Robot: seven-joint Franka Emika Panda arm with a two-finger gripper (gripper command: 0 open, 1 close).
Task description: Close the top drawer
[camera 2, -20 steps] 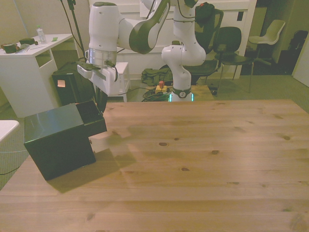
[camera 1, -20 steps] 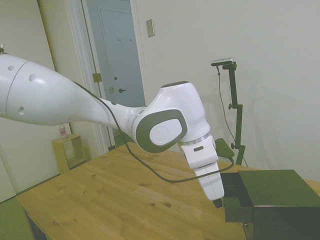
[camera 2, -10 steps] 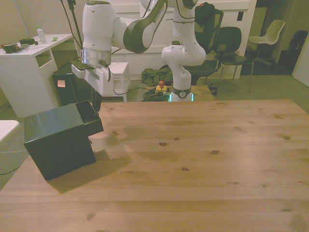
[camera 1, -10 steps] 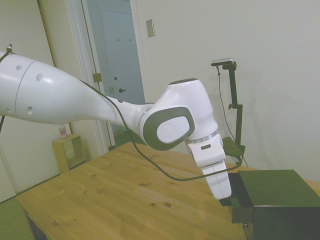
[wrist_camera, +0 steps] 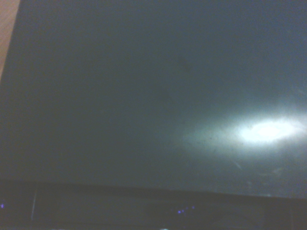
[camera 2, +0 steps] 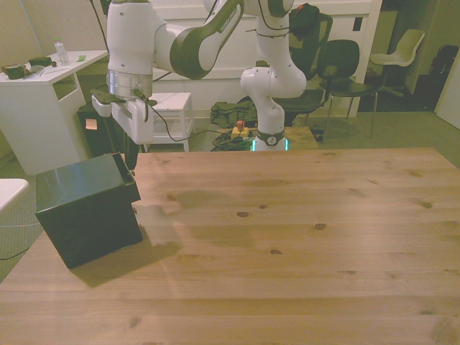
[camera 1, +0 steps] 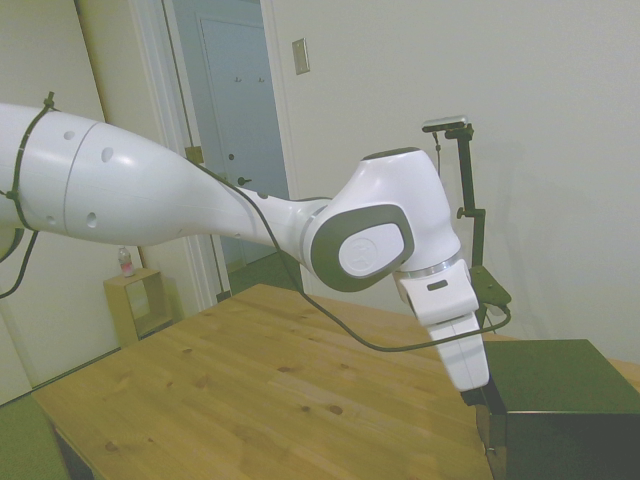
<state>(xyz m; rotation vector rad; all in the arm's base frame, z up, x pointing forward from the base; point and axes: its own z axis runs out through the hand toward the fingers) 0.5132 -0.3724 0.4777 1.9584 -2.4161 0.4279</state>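
Observation:
The small dark green-black cabinet (camera 2: pixel 83 208) stands at the table's edge on the front view's left, and at the lower right of the side view (camera 1: pixel 565 375). Its top drawer (camera 2: pixel 132 187) (camera 1: pixel 490 425) sits almost flush with the cabinet front, sticking out only slightly. My gripper (camera 2: pixel 130 162) (camera 1: pixel 478 398) hangs down right at the drawer's front, at the cabinet's upper edge. The white hand hides where it meets the drawer. In the wrist view the cabinet's glossy dark top (wrist_camera: pixel 144 105) fills the picture, with a bright glare spot.
The wooden table (camera 2: pixel 287 237) stretches wide toward the front view's right. Off the table stand a white desk (camera 2: pixel 43 79), a dark box (camera 2: pixel 97 126), a small white stand (camera 2: pixel 171 108) and chairs (camera 2: pixel 338 65). A low wooden shelf (camera 1: pixel 135 305) shows in the side view.
My gripper has moved toward the cabinet, and the top drawer, which stuck out clearly a second ago, has slid in with it until nearly flush.

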